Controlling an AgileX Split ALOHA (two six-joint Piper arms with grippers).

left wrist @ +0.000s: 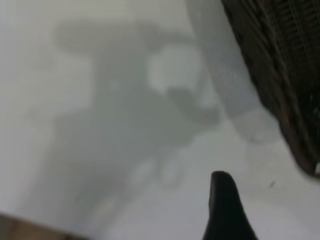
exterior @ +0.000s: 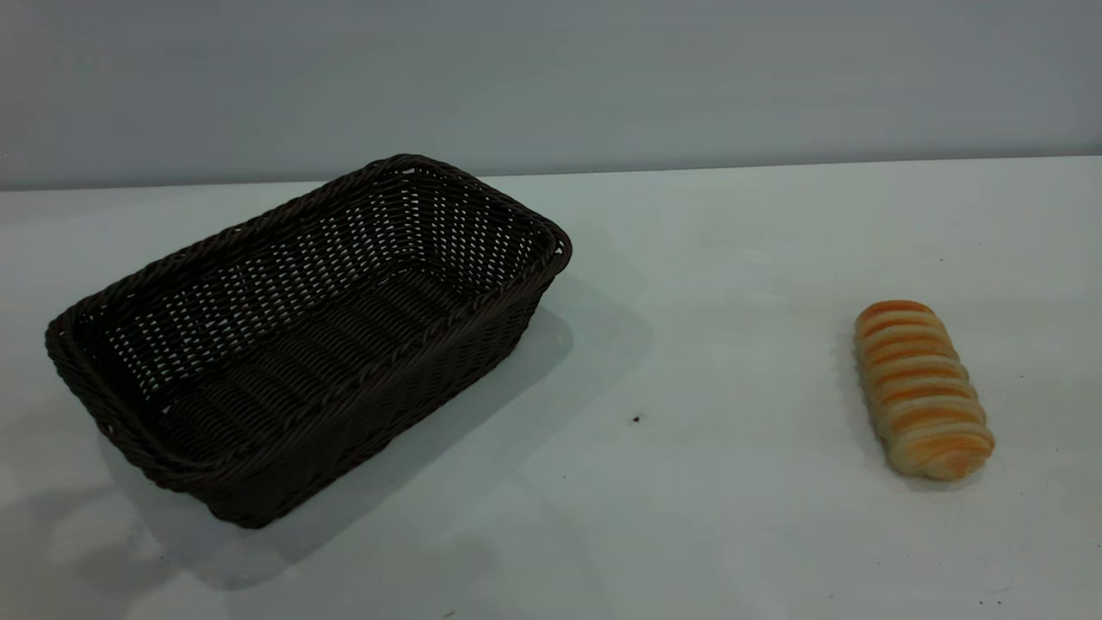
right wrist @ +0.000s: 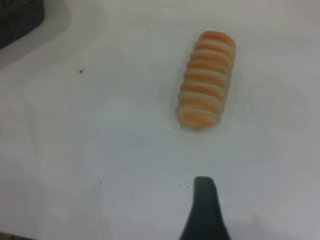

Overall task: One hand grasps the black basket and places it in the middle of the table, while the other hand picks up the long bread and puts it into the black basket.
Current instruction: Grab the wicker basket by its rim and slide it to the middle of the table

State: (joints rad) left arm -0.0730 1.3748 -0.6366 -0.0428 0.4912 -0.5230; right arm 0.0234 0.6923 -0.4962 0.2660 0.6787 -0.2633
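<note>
Exterior view: the basket [exterior: 301,336] sits on the left part of the table [exterior: 706,362], turned at an angle, one short end toward the back wall and the other toward the near left edge. It holds nothing. The bread [exterior: 923,387] lies well apart from it on the right side of the table, lengthwise front to back. A small dark speck [exterior: 636,418] marks the tabletop between them. Neither arm shows here.

Left wrist view: one dark fingertip of the left gripper [left wrist: 226,207] hangs above bare table [left wrist: 100,125], with the basket's [left wrist: 280,75] woven side near it but not touching. A blurred shadow of the arm lies on the table. Whether this pincer is spread or pressed together cannot be told.

Right wrist view: one dark fingertip of the right gripper [right wrist: 205,210] hovers over the table [right wrist: 100,150], near the bread [right wrist: 206,80] and clear of it. A corner of the basket [right wrist: 20,20] shows far off. This pincer's state cannot be told either.
</note>
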